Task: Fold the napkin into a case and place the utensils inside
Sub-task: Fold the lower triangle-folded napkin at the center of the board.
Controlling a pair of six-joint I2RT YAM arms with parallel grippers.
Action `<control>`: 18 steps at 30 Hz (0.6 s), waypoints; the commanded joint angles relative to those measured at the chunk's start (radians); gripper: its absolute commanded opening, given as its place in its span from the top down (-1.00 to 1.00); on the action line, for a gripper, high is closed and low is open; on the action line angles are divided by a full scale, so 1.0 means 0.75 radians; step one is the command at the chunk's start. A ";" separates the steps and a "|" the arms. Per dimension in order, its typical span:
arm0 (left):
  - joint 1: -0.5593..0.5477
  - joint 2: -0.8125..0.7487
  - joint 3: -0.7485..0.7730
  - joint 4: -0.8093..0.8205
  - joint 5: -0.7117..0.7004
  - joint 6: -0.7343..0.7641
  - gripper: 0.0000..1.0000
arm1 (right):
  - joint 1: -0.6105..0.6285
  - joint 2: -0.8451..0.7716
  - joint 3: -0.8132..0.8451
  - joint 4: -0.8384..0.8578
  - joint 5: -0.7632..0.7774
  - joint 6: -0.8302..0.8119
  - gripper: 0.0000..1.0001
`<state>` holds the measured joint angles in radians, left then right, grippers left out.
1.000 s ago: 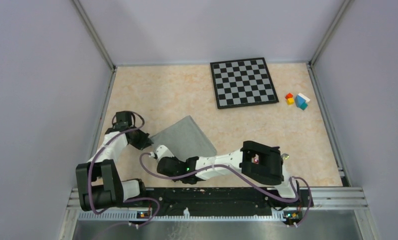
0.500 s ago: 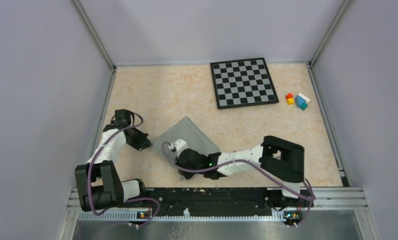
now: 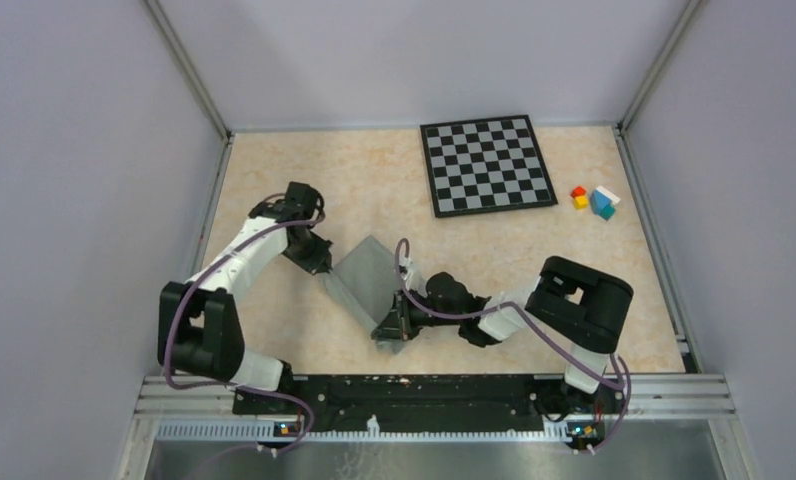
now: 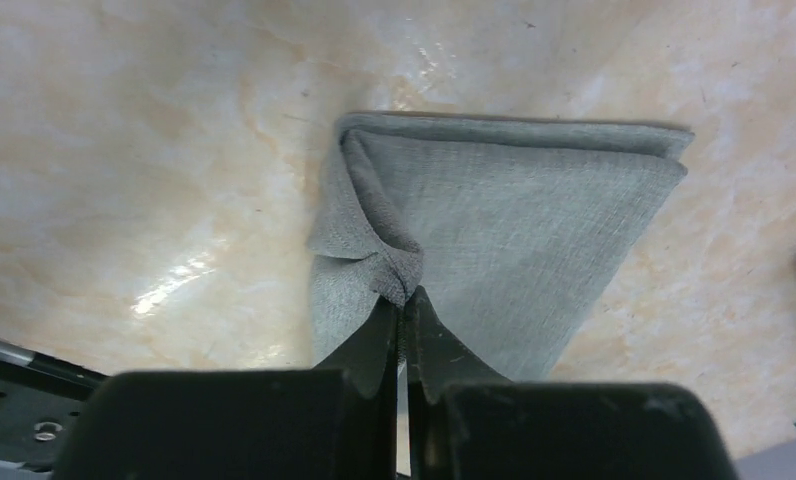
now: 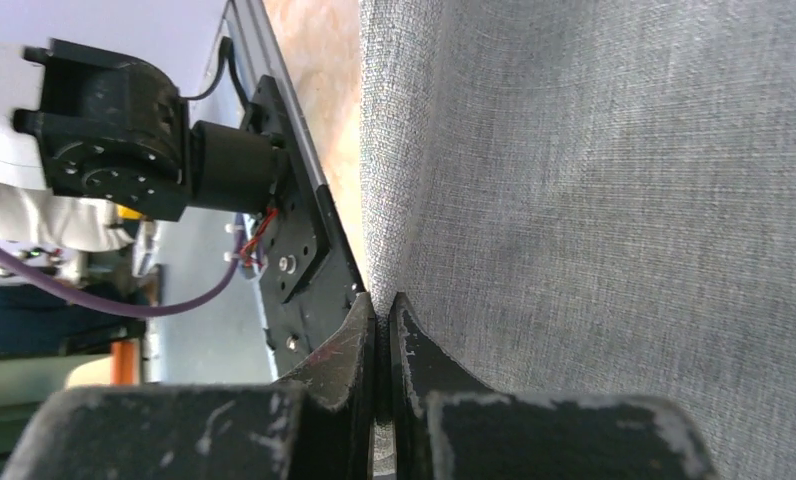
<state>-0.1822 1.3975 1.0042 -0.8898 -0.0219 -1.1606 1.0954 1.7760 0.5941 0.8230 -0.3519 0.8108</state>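
Centre-left on the beige marbled tabletop, below the black-and-white chessboard, lies the folded grey-green cloth napkin, its upper-left corner pinched tight by the left gripper, its lower edge likewise by the right gripper.

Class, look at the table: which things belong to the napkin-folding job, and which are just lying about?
Belong to the job:
- napkin, partly folded
- left gripper, shut on the napkin
- right gripper, shut on the napkin
(No utensils in view.)

Just lying about:
- chessboard
- coloured blocks
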 commanded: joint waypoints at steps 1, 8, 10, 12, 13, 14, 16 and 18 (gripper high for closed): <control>-0.117 0.162 0.185 -0.074 -0.205 -0.205 1.00 | -0.063 0.031 -0.064 0.235 -0.217 0.125 1.00; -0.210 0.422 0.347 -0.149 -0.246 -0.297 1.00 | -0.189 0.092 -0.142 0.296 -0.302 0.181 1.00; -0.210 0.453 0.350 -0.154 -0.250 -0.305 1.00 | -0.224 0.109 -0.123 0.247 -0.340 0.163 1.00; -0.210 0.460 0.339 -0.137 -0.253 -0.303 1.00 | -0.248 0.126 -0.117 0.231 -0.378 0.145 1.00; -0.211 0.456 0.332 -0.123 -0.256 -0.303 1.00 | -0.257 0.128 -0.114 0.225 -0.390 0.136 1.00; -0.211 0.453 0.325 -0.117 -0.258 -0.306 1.00 | -0.266 0.129 -0.106 0.207 -0.399 0.122 1.00; -0.209 0.451 0.313 -0.102 -0.265 -0.306 1.00 | -0.276 0.129 -0.094 0.169 -0.412 0.096 1.00; -0.209 0.464 0.311 -0.097 -0.267 -0.307 1.00 | -0.280 0.132 -0.082 0.133 -0.418 0.072 1.00</control>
<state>-0.3473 1.7496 1.2289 -0.9848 -0.1474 -1.3628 0.8932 1.8633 0.5068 0.9619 -0.5827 0.9184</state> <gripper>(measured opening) 0.011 0.017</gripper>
